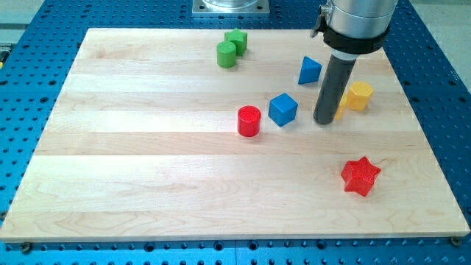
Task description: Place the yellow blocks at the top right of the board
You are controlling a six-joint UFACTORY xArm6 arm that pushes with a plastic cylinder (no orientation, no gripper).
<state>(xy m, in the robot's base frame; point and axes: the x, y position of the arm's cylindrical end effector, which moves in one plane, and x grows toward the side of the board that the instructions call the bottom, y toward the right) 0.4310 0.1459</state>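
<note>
Yellow blocks are what the task is about, and they are sitting on the right half of the table (pixel 147 162), a pale wooden board lying on a blue perforated base (pixel 441 44). There is no gripper on this arm, so nothing is opening or closing; the work is being done by a dark rod, and my tip (pixel 324 121) is resting on the wood just left of the yellow pieces.

The yellow hexagonal block (pixel 360 96) is showing clearly to the view's right of the rod. A second yellow block (pixel 340 107) is peeking out from behind the rod, mostly hidden, so its shape cannot be told; it appears to be touching or nearly touching both the tip and the hexagonal block.

Other pieces are lying apart from this pair: a red star (pixel 360 176) toward the view's bottom right, a blue cube (pixel 282 109) and a red cylinder (pixel 249 121) to the tip's left, a blue wedge-like block (pixel 310 70) above them, and two green blocks (pixel 231 48) near the top edge.

As I judge it, the pushing step is underway with the pair roughly gathered. The next move is calling for the tip to get below and left of both yellow blocks, then drive them up and rightward together without letting one slip aside.
</note>
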